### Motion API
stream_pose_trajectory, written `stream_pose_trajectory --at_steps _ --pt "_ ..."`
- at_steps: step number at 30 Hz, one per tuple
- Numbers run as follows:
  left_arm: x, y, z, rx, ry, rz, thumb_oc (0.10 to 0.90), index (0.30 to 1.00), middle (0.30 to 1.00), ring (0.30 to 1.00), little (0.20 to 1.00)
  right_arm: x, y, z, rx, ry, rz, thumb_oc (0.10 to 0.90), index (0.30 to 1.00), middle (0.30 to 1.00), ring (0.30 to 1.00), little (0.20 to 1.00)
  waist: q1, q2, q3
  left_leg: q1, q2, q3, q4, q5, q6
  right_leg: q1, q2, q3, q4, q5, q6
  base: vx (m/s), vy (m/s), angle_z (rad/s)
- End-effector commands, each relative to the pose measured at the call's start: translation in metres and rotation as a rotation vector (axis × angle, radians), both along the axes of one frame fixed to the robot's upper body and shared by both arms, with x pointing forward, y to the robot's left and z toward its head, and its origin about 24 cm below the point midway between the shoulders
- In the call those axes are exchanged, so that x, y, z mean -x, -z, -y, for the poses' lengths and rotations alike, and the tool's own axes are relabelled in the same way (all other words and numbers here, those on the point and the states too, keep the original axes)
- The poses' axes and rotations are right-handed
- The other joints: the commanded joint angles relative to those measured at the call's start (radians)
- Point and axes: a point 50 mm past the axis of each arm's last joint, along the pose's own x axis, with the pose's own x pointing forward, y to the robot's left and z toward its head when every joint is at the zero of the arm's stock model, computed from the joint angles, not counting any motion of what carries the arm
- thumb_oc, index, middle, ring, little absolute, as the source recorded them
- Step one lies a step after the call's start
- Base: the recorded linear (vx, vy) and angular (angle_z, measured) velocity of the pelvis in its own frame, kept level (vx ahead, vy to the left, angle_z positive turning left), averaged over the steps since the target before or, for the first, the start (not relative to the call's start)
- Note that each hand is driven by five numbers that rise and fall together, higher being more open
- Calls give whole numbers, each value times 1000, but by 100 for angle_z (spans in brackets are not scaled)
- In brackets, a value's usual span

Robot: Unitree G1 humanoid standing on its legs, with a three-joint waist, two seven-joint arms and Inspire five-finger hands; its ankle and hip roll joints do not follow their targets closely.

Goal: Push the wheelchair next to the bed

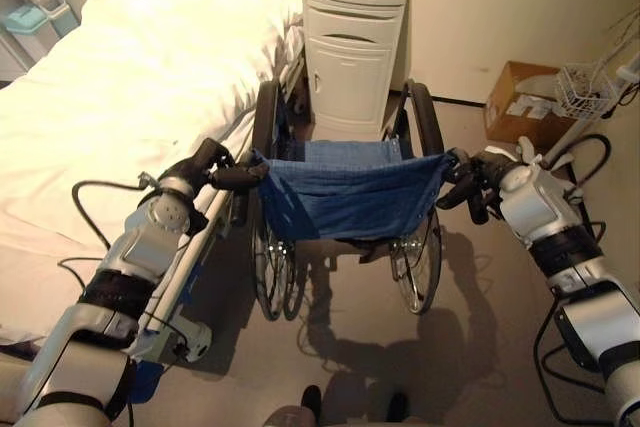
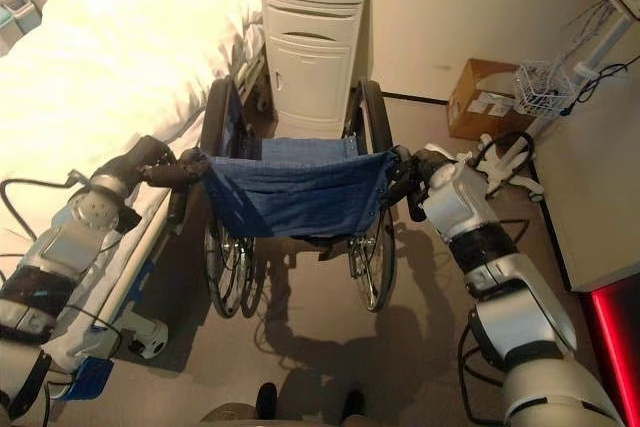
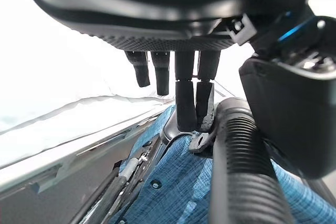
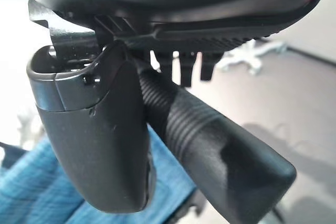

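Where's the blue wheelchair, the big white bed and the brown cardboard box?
Blue fabric-backed wheelchair point(image 1: 345, 197), left eye view, on its cloth backrest.
Big white bed point(image 1: 120, 87), left eye view, on the top of its white cover.
Brown cardboard box point(image 2: 482, 97), right eye view, on its top flap.

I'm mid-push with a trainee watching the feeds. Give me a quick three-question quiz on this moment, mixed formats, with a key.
1. True or false: the wheelchair stands with the bed on the robot's left.
2. What stands straight ahead of the wheelchair, against the wall? A) white cabinet B) cardboard box C) wire basket
3. Fill in: the left hand and the right hand each hold a push ____.

Key:
1. True
2. A, the white cabinet; the cardboard box and wire basket sit off to the right.
3. Handle: left handle, right handle.
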Motion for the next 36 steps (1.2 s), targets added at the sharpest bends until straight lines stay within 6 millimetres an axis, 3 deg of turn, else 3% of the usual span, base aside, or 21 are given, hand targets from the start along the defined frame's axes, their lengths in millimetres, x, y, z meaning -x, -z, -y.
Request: stream_pose_trajectory --at_steps 1,6,13,17,18,24,36 --pt "1 12 9 15 43 -5 800 900 900 900 900 13 41 -32 -33 -191 -93 800 900 900 900 900 41 3 -14 -2 -10 -17 36 -59 -18 -39 -62 23 99 70 60 0 0 0" --pt "20 34 12 176 43 43 800 900 900 900 900 20 42 -24 -110 -198 -23 800 900 900 900 900 45 -5 -18 7 -8 -25 45 -71 -14 -27 -58 22 96 54 59 0 0 0" --pt "43 39 0 293 25 114 800 900 900 900 900 36 39 0 -177 -193 42 800 900 900 900 900 45 -14 -22 12 -3 -26 46 -75 -15 -20 -57 16 97 47 59 0 0 0" --pt "51 38 -8 335 20 110 800 900 900 900 900 39 20 17 -185 -187 55 800 900 900 900 900 47 -22 -21 12 2 -31 43 -75 -17 -14 -54 13 91 41 59 4 -17 0" --pt "51 38 -8 335 20 110 800 900 900 900 900 39 20 17 -185 -187 55 800 900 900 900 900 47 -22 -21 12 2 -31 43 -75 -17 -14 -54 13 91 41 59 0 0 0" --pt "53 31 -19 511 19 138 800 900 900 900 900 30 -25 36 -367 -119 128 800 900 900 900 900 42 -34 -24 17 3 -29 37 -72 -18 -11 -51 9 100 36 62 0 0 0" --pt "44 29 -23 509 48 114 800 900 900 900 900 17 -46 36 -697 -51 190 800 900 900 900 900 44 -39 -43 26 5 -22 24 -69 -21 3 -44 2 81 27 63 0 0 0"
